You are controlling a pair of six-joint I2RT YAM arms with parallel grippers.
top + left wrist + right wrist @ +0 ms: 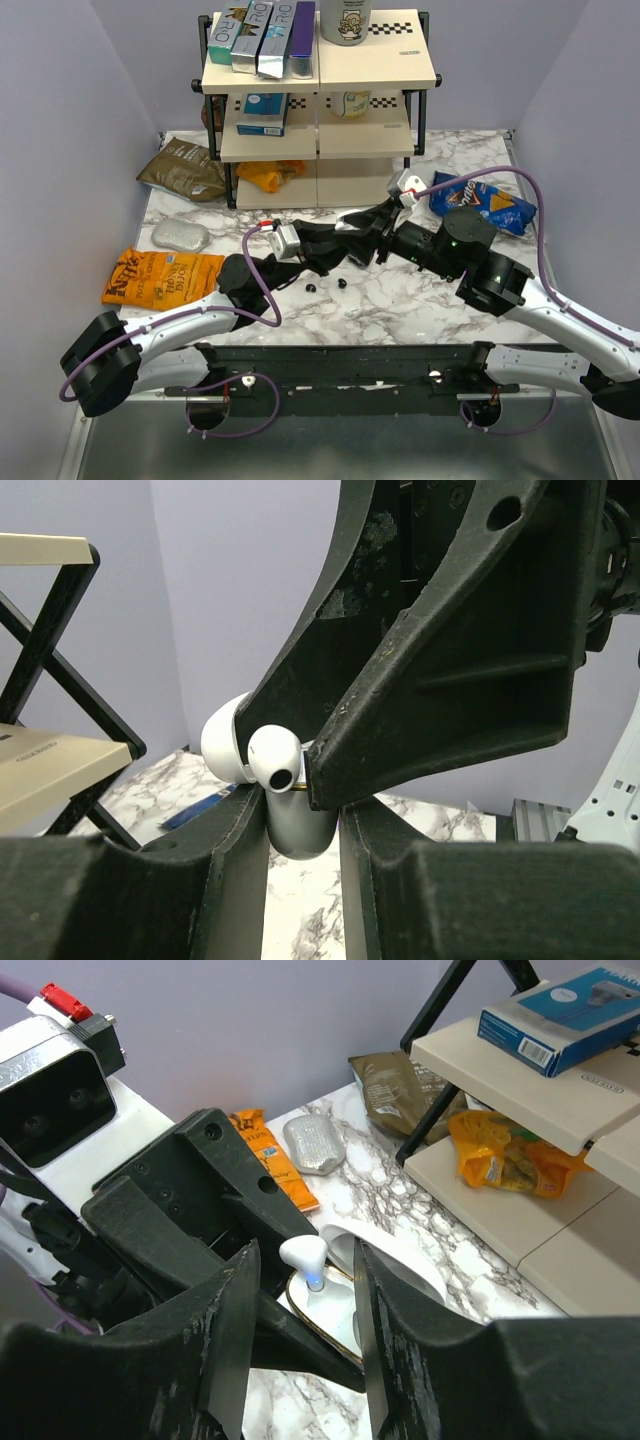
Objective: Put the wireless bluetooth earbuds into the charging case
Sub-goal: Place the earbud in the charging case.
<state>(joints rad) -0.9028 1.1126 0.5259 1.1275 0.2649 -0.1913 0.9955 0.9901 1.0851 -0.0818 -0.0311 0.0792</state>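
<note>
My left gripper (303,880) is shut on the body of the white charging case (295,830), held above the marble table with its lid (222,742) hinged open. One white earbud (303,1256) stands stem-down in a slot of the case (335,1305), with a blue light at its base. My right gripper (303,1290) is open, one finger on each side of that earbud and a gap to each. In the top view the two grippers meet mid-table, left (335,252) and right (375,238), hiding the case. Two tiny black rounded pieces (327,286) lie just in front of them.
A three-tier shelf (320,130) with boxes and snacks stands at the back. An orange chip bag (160,277), a silver pouch (181,235) and a brown bag (185,168) lie on the left. A blue chip bag (482,203) lies on the right.
</note>
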